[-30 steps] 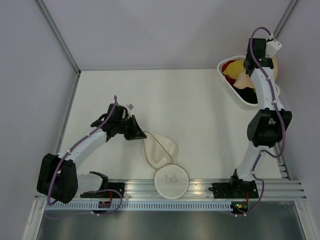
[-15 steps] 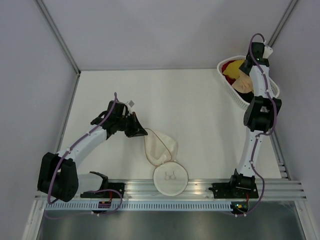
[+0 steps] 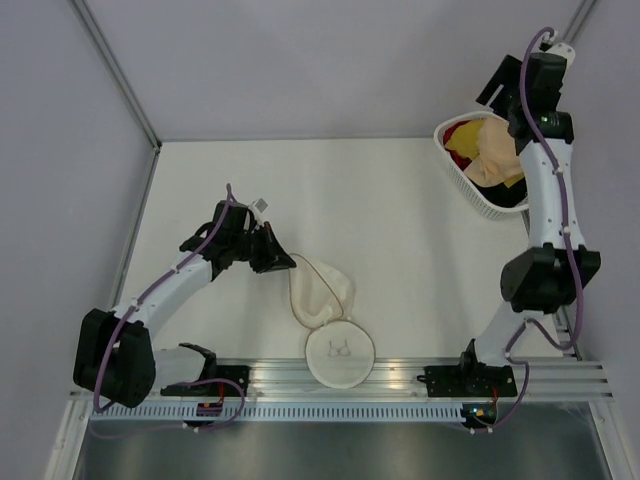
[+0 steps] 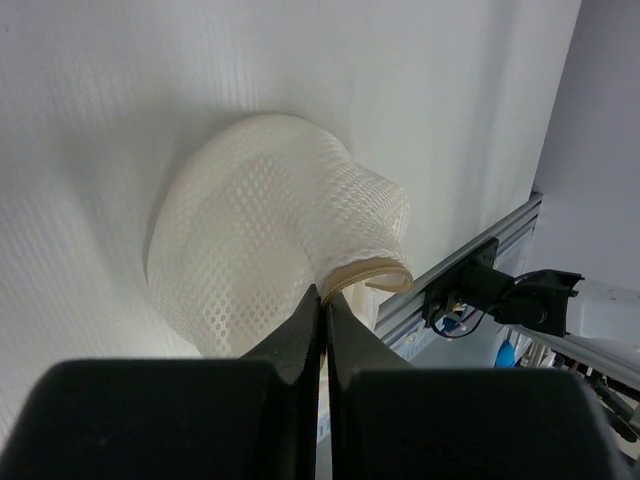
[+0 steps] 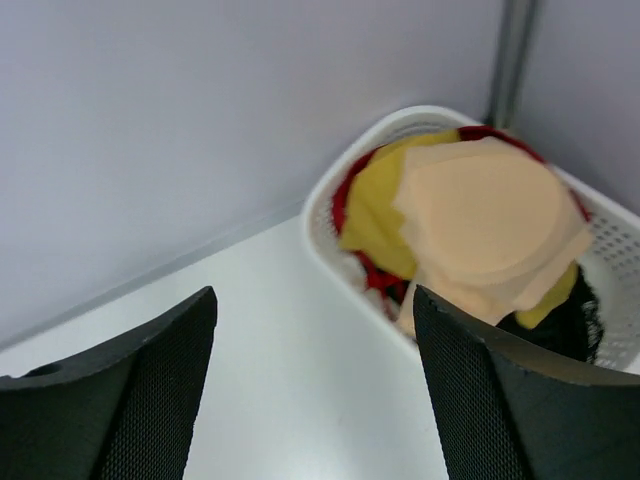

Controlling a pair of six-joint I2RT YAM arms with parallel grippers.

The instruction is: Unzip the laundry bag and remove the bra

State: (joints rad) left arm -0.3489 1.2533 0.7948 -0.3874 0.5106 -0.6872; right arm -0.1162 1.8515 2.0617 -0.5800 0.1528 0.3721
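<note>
Left pincer (image 4: pixel 322 300) is shut tight, its 2 fingers pressed together right at the tan rim of the bag (image 4: pixel 260 220), and from the wrist view we read that as a pinch on the rim's edge. The bag lies on the counter (image 3: pixel 380 220), toward the near side and a little left of centre. Its white mesh is slumped in a soft mound, and the rim curls up beside the fingertips. From above, we see the bag's round disc (image 3: pixel 341 358) with its small bra outline at the near end, overlapping the rail (image 3: pixel 560 375) between the 2 arm bases.

Over on the right, the right pincer (image 5: pixel 312 300) is wide open with nothing between its fingers. It hovers above the white basket (image 5: pixel 320 250) in the far right corner. And there's the bra (image 5: pixel 490 230): peach, rounded cup up, resting on top of the clothes (image 5: pixel 375 215) in that basket, with yellow, red and black showing under it. The open fingers are apart from it, with no contact. The bra and the bag sit well apart.
</note>
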